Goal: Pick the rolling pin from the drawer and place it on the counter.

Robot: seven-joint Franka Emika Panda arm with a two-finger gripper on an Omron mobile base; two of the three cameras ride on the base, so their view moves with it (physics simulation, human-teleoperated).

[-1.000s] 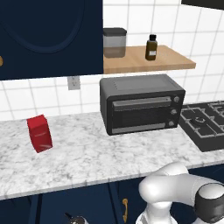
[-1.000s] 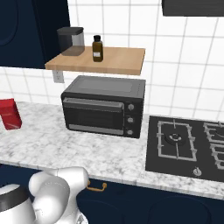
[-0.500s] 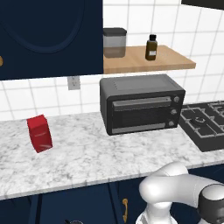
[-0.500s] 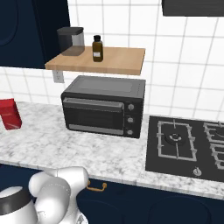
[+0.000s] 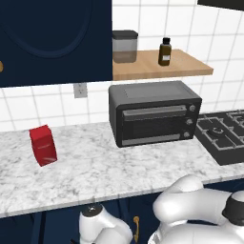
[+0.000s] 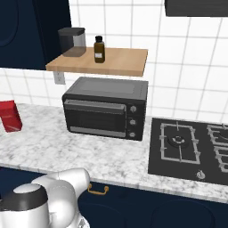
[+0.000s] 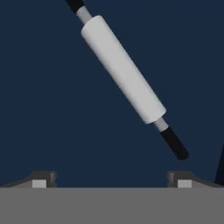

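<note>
- Two small dark fingertips of the gripper (image 7: 112,179) rise at the bottom of the hand view, set far apart, with nothing between them.
- Above them in that view lies the rolling pin (image 7: 123,69), a slim pale-white cylinder with a small black handle at each end. It rests on a flat dark navy surface, slanting from upper left to lower right. Its lower handle ends just above the right fingertip, apart from it; its upper handle is cut off by the top edge.
- The counter (image 5: 95,167), a long white-and-grey marbled stone slab with a thick pale edge, runs across both base views.
- On the counter stands a red box (image 5: 43,145) at the left, well apart from a black toaster oven (image 5: 155,112) near the middle.
- A black gas hob (image 6: 189,149) is set into the counter to the right of the oven.
- A wooden wall shelf (image 6: 120,62) above the oven carries a grey lidded canister (image 6: 72,42) and a small brown bottle (image 6: 99,49).
- Navy cabinet fronts below the counter bear a brass handle (image 6: 98,190).
</note>
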